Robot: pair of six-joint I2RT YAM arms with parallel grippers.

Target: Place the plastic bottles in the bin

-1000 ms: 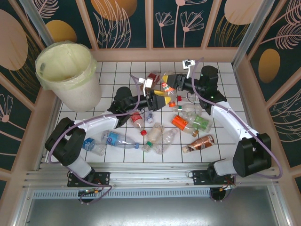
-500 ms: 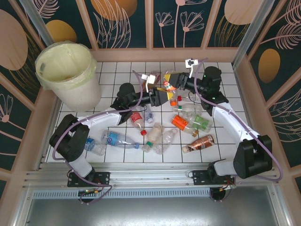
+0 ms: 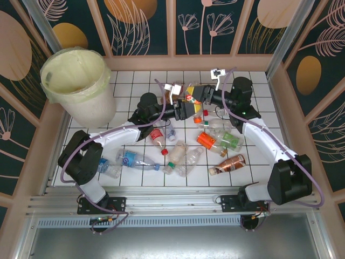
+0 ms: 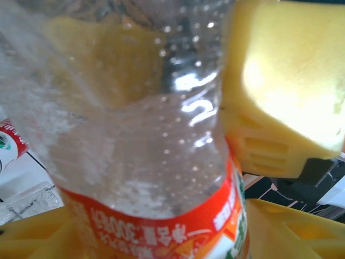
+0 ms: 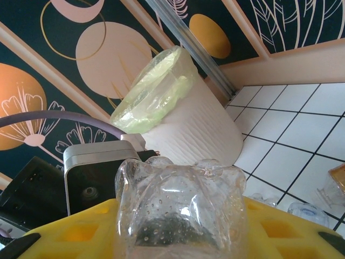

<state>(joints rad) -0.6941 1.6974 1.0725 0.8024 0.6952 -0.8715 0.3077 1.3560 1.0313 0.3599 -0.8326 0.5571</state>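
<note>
Top external view: a white tiled table [image 3: 140,81] with dark grout lines lay inside a pale wooden frame, backed by dark wall panels [image 3: 143,27] painted with orange discs and pale plant outlines. The bin [image 3: 91,108] stood at the upper left of the tiles. Loose bottles [image 3: 186,156] lay scattered across the centre and lower right. At upper centre the right gripper [image 3: 200,95] was clamped on the held bottle [image 3: 191,100], and the left gripper [image 3: 185,109] met the same bottle from the left. Left wrist view: the clear body and orange label of the held bottle crossed the frame between yellow fingers [image 4: 280,97], one at the upper right and one seen through the plastic. Whether these fingers pressed the bottle could not be told. A strip of white tile showed at the lower left. Right wrist view: the bottle's lobed clear base rose at lower centre between yellow fingers [image 5: 81,232]. Beyond it, at centre, stood the bin with its bag-lined rim, with white tiles to the right and the painted panels above.
</note>
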